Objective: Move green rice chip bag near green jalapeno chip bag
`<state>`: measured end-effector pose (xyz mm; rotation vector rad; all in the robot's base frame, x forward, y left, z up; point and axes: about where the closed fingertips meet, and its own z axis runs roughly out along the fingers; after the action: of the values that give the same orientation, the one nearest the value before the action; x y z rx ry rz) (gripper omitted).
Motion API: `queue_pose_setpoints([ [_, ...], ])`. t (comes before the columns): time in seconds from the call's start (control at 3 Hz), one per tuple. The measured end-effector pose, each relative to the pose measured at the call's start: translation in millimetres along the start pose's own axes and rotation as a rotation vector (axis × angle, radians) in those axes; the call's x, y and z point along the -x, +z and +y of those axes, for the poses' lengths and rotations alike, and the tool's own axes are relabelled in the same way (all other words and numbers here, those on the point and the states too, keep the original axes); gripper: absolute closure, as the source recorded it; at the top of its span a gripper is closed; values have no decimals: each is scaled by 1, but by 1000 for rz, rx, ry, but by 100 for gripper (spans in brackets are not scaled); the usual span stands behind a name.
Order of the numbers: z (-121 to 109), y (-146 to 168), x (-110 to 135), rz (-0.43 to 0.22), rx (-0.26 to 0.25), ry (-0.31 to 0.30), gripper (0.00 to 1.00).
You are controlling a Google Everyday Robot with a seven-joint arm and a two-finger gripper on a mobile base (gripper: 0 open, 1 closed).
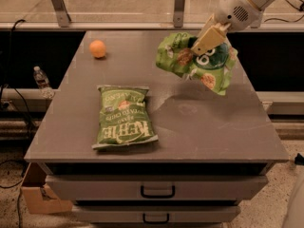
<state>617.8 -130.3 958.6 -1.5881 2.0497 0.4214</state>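
Camera view: the end effector (203, 44) is clamped on the top of the green rice chip bag (173, 56), which hangs crumpled beneath it, lifted off the desk (213, 127). The green jalapeno chip bag (124, 118) lies flat, well apart, down and left of the end effector. This looks like the carry step; next comes travel toward that bag, then lowering and release beside it. Bare desk lies between them. An orange (98, 48) sits far left; the front edge runs near the flat bag.
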Motion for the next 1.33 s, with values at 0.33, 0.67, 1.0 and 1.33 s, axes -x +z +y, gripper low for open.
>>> queue_pose_setpoints([
  [0.33,20,6,16,-39,79,13,100],
  [0.67,37,12,29,-82,131,32,100],
  [1.0,50,19,31,-121,155,79,100],
  [1.33,59,29,23,-158,185,142,100],
])
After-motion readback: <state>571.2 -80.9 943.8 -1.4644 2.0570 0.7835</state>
